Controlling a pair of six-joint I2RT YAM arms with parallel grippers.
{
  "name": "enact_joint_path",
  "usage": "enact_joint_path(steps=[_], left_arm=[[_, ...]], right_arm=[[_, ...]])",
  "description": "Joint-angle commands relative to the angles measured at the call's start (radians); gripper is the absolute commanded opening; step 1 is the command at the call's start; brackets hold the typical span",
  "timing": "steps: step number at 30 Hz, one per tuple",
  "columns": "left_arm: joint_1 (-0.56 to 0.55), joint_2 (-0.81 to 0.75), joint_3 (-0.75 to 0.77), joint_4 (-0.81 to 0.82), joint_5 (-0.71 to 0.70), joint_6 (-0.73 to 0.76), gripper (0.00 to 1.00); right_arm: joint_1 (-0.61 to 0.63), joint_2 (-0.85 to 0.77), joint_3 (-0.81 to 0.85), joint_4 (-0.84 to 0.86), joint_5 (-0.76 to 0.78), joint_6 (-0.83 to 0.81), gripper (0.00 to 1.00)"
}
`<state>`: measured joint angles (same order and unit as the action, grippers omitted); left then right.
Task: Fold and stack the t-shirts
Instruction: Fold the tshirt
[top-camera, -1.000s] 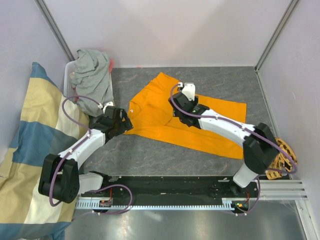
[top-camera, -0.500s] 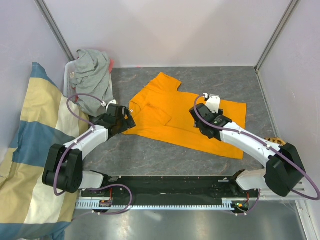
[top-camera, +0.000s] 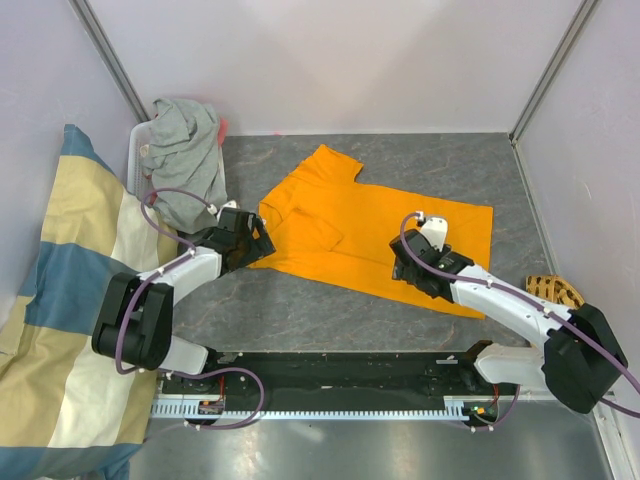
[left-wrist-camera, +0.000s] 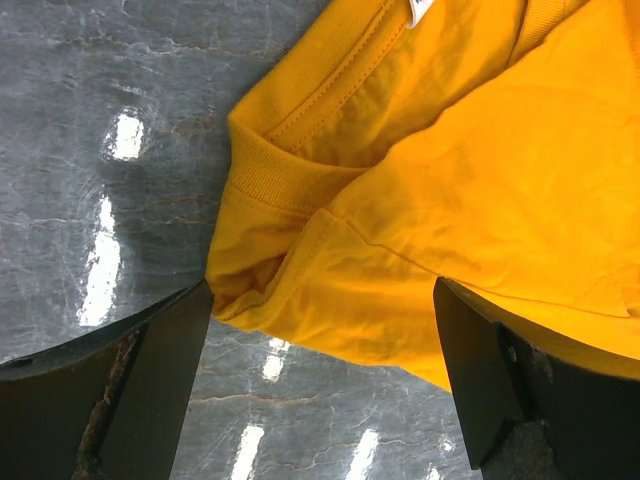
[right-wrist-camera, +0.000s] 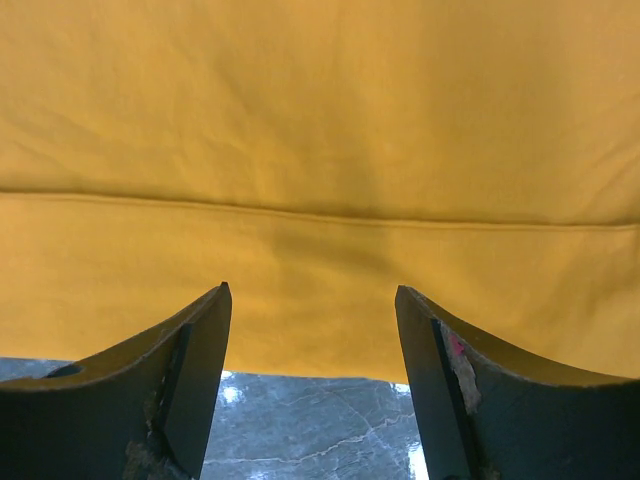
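1. Top external: we see the orange tee spread flat on the table. The grey tee lies heaped in a bin at the far left.
2. Left wrist: we find the left gripper at the orange tee's collar corner, its fingers wide apart on either side of the cloth.
3. Right wrist: we find the right gripper over a stitched edge of the orange tee, fingers apart.
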<state>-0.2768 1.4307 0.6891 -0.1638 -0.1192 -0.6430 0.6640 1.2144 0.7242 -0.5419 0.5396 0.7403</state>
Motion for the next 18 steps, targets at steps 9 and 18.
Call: enact_joint_path(steps=[9,18], left_arm=[[0.001,-0.036,0.010,0.010,-0.045,-0.043,1.00],[0.001,-0.219,0.013,-0.055,-0.123,-0.038,1.00]], right_arm=[[0.003,0.016,-0.127,0.040,-0.061,0.091,0.74],[0.052,0.036,-0.043,0.040,-0.059,0.094,0.74]])
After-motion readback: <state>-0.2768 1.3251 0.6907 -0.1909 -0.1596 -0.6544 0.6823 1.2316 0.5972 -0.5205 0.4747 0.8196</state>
